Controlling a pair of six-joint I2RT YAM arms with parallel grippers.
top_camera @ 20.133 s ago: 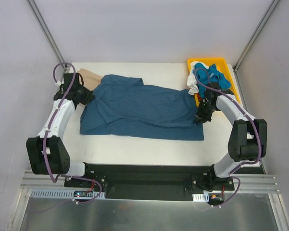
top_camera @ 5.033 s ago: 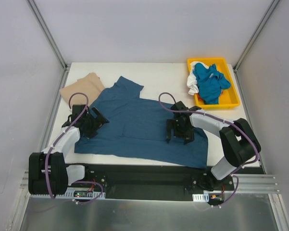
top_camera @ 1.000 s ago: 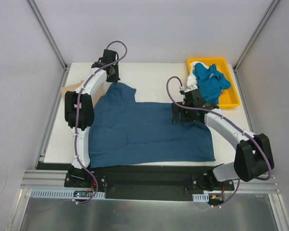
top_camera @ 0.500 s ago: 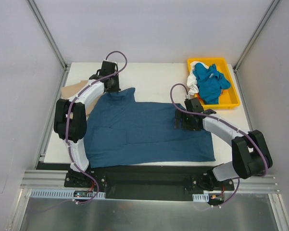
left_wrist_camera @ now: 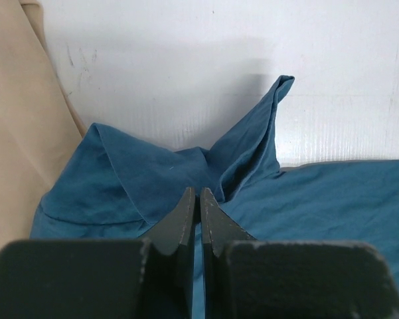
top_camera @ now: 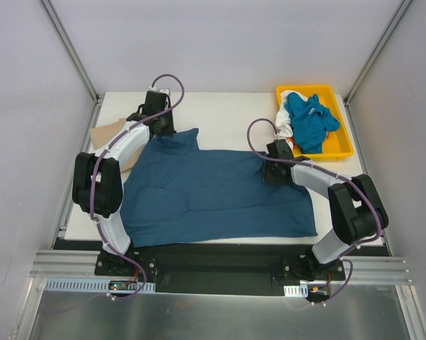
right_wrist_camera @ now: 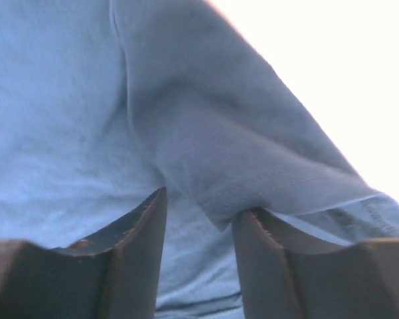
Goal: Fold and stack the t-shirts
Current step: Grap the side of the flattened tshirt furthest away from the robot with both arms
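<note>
The large dark teal t-shirt [top_camera: 213, 191] lies spread flat across the table. My left gripper [top_camera: 163, 126] is at its far left corner. In the left wrist view the gripper [left_wrist_camera: 200, 193] is shut on a puckered fold of the teal cloth [left_wrist_camera: 332, 212]. My right gripper [top_camera: 273, 170] is at the shirt's far right corner. In the right wrist view it [right_wrist_camera: 199, 203] is open, with a hemmed fold of the shirt [right_wrist_camera: 66, 100] lying between its fingers. The tan t-shirt [top_camera: 108, 132] lies at the far left, partly behind the left arm, and shows beside the teal cloth [left_wrist_camera: 13, 133].
A yellow tray [top_camera: 327, 154] stands at the far right and holds a crumpled bright blue shirt [top_camera: 308, 120] and a white one [top_camera: 286, 122]. Bare white table [top_camera: 227, 113] shows beyond the teal shirt. Grey walls stand on both sides.
My left gripper has moved right, to the shirt's far left corner. My right gripper has shifted slightly along the far right corner. The shirt has barely moved.
</note>
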